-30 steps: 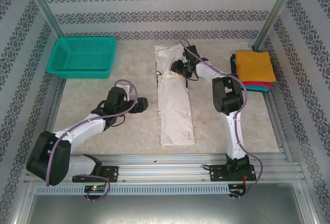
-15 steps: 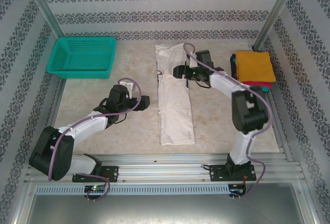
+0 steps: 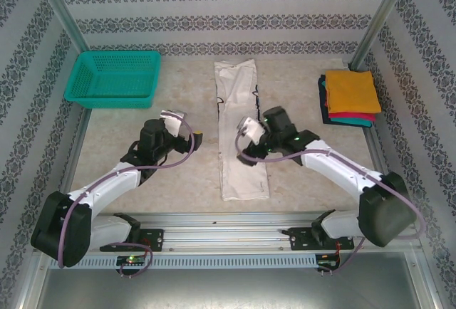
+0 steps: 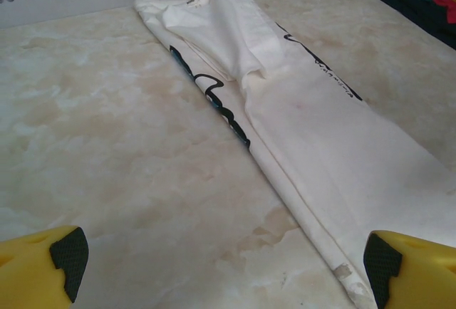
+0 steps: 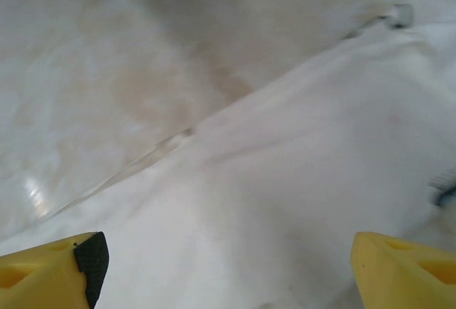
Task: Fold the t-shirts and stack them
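Currently the white cloth t-shirt with dark lettering (image 3: 235, 88) (image 4: 313, 131) (image 5: 285, 202) lies folded lengthwise into a long narrow strip down the centre of the beige marbled desk (image 3: 185, 88), running from the far wall toward the near rail. The right hand (image 3: 246, 151) (image 5: 228, 259) hovers over the strip's lower half, spread wide apart and gripping nothing, cloth directly beneath it; that looks like a good place to pinch the near end for a crosswise fold. The left hand (image 3: 191, 140) (image 4: 228, 266) sits just left of the strip over bare desk, also apart and empty, probably ready for the opposite edge. At the right of the frame, a folded pile topped by an orange shirt (image 3: 350, 90) sits well apart, leaving folding room. A teal plastic mesh basket (image 3: 117, 54) stands upper left.
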Motion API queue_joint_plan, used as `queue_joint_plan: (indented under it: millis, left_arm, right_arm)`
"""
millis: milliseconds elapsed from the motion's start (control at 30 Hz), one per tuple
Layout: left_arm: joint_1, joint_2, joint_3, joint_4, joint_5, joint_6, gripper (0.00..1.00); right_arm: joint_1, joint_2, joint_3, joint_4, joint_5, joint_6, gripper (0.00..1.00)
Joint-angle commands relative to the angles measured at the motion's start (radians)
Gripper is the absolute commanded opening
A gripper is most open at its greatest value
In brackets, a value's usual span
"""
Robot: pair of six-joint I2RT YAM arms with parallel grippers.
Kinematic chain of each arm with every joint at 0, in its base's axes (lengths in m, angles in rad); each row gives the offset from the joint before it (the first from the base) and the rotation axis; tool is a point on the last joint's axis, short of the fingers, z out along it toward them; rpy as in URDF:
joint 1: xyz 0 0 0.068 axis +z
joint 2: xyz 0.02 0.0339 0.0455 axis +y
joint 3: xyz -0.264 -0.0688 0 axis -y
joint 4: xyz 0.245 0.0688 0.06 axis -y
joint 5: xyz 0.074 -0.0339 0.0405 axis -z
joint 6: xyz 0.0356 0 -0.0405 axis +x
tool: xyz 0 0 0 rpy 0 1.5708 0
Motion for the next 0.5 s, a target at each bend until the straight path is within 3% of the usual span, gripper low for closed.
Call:
queue_joint_plan:
  millis: [0, 167, 467]
  left_arm:
    - [0.010, -0.010, -0.005, 0.018, 0.010, 0.025, 1.00]
    - [0.012, -0.053, -0.023, 0.002, -0.013, 0.019, 1.00]
    - [0.013, -0.092, -0.033, -0.025, -0.031, 0.023, 1.00]
  right_arm:
    - [0.058, 0.108, 0.025, -0.136, 0.032, -0.154, 0.85]
    - [0.074, 0.264, 0.082, -0.155, 0.146, -0.203, 0.78]
    - [0.047, 0.476, 0.210, -0.112, 0.218, -0.249, 0.74]
